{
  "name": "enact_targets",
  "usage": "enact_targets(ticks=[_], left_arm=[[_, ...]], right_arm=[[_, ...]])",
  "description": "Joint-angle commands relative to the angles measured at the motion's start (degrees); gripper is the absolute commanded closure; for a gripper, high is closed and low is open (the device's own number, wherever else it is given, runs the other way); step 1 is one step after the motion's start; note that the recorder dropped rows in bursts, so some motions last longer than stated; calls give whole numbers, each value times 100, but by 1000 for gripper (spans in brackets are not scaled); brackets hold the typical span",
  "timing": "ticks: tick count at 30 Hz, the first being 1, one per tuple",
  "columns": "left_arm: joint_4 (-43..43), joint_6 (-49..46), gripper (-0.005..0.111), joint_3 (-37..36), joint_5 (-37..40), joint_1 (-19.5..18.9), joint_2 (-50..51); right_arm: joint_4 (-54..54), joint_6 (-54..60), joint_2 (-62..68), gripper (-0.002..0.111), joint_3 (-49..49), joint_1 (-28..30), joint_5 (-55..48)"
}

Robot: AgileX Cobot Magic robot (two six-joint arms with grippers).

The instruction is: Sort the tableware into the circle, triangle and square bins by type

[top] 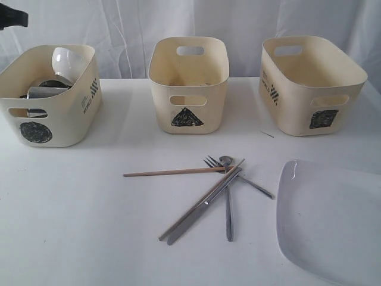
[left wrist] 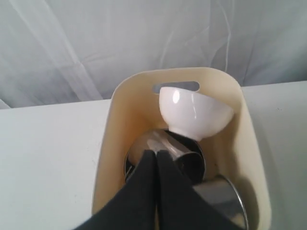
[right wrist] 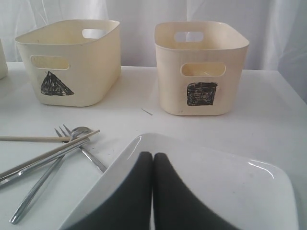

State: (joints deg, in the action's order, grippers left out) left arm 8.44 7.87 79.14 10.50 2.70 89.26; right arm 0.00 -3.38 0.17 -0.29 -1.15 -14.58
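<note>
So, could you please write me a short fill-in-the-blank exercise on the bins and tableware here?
1. The white bowl lies in the leftmost bin, marked with a black ____.
2. The bin marked with a triangle stands in the ____ of the row.
3. The white plate lies in front of the rightmost bin, marked with a black ____.
4. The left gripper and right gripper both have their jaws ____.
Missing words: circle, middle, square, shut.
</note>
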Motion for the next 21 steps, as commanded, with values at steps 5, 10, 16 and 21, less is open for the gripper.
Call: enact_targets(ticks=[5, 10, 16, 21], left_arm=[[-404, 24, 107, -2415, -493, -19, -2729], [-428, 33, 107, -3649, -465, -19, -4399], [-492, 160, 107, -4809, -141, -19, -6089], [-514, 290, 107, -5040, 1025, -19, -6828]], right_arm=[[0, -8, -17, 108, 29, -14, 45], [0, -8, -17, 108, 29, -14, 45], [0, -8, -17, 108, 29, -14, 45], [0, -8, -17, 108, 29, -14, 45]])
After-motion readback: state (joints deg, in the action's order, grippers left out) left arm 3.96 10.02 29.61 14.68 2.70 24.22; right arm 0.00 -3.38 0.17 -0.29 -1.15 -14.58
